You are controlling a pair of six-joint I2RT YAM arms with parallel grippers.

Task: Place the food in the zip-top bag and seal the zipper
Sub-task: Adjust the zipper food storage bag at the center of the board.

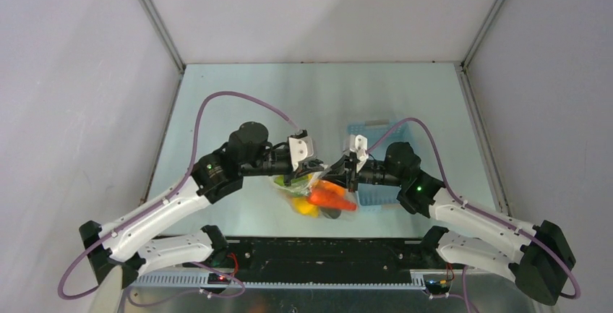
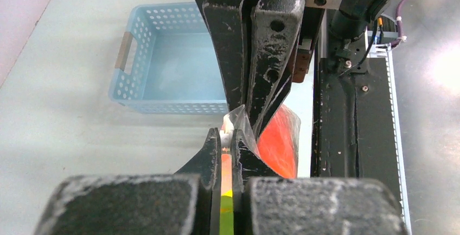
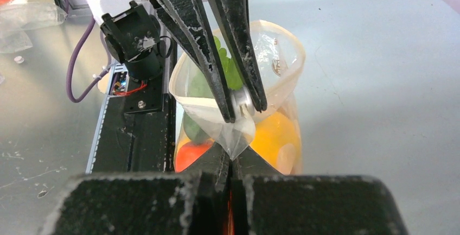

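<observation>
Plainly, both grippers meet near the middle of the bench, a little toward its near edge. The left gripper (image 1: 312,171) has its jaws closed on the top edge of the zip-top bag (image 3: 281,56). The right gripper (image 1: 343,174) faces it, jaws likewise clamped on the same edge, the two sets of fingertips almost touching. In the left wrist view a short bit of the white zipper (image 2: 230,125) shows between them. Beyond the left gripper's pinch, the mouth of the bag bows open in a loop. The food sits inside the bag: an orange carrot (image 1: 329,197), green pieces (image 3: 228,70), a yellow piece (image 3: 274,134) and a red piece (image 3: 190,153). A light blue basket (image 2: 130,77) stands on the bench toward the right edge, just behind the right gripper.
</observation>
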